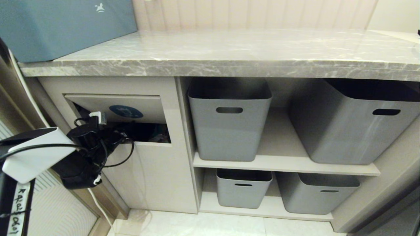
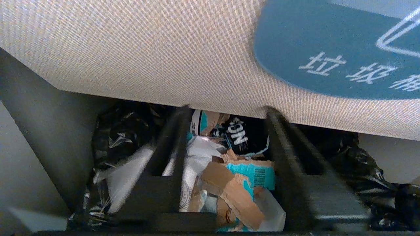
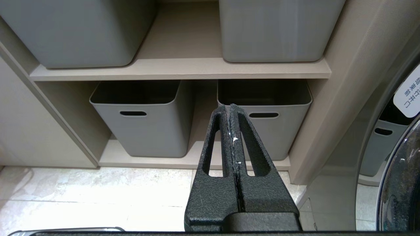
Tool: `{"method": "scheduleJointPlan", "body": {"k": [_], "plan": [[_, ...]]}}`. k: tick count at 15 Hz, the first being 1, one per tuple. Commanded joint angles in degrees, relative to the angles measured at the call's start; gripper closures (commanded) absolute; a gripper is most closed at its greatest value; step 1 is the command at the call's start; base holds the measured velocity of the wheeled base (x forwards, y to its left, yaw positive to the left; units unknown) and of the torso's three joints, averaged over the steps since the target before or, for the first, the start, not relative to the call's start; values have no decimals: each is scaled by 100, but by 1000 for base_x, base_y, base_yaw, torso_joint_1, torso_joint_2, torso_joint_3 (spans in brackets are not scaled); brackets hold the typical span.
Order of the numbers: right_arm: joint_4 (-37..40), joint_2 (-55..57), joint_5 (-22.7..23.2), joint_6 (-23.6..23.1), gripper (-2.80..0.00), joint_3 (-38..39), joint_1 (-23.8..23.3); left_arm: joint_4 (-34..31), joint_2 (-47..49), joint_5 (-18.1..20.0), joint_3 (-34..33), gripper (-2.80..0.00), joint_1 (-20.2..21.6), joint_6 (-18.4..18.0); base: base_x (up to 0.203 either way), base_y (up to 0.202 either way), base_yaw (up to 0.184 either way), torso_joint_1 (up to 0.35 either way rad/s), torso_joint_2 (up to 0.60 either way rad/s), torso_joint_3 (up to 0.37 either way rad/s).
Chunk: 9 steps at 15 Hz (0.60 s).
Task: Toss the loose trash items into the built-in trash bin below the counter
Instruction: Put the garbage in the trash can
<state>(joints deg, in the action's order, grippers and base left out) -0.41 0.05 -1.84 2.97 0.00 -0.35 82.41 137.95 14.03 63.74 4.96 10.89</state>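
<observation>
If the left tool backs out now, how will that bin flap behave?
The flap looks top-hinged and tilted inward, with the left tool at its lower edge, so it will probably swing shut. It seems a stiff panel, unlikely to flex. The trash below looks light and loose.

White-shelled left arm [image 1: 36, 157], black cables, black claw [image 3: 231, 109]

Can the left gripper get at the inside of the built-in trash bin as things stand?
Probably yes: the left gripper pushes the flap inward, fingers apart under its edge, trash pile beyond them.
</observation>
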Motion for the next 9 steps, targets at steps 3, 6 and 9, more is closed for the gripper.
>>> {"method": "scheduleJointPlan", "body": {"k": [3, 6, 9], "plan": [[-2, 4, 0, 1, 0, 9, 0, 23, -66, 3, -2, -280, -2, 4, 0, 0, 0, 0, 0, 0], [-2, 4, 0, 1, 0, 9, 0, -157, -310, 16, -164, -280, 8, 9, 0, 0, 0, 0, 0, 0], [-2, 4, 0, 1, 0, 9, 0, -468, -953, 97, -867, -133, 3, 38, 0, 0, 0, 0, 0, 0]]}}
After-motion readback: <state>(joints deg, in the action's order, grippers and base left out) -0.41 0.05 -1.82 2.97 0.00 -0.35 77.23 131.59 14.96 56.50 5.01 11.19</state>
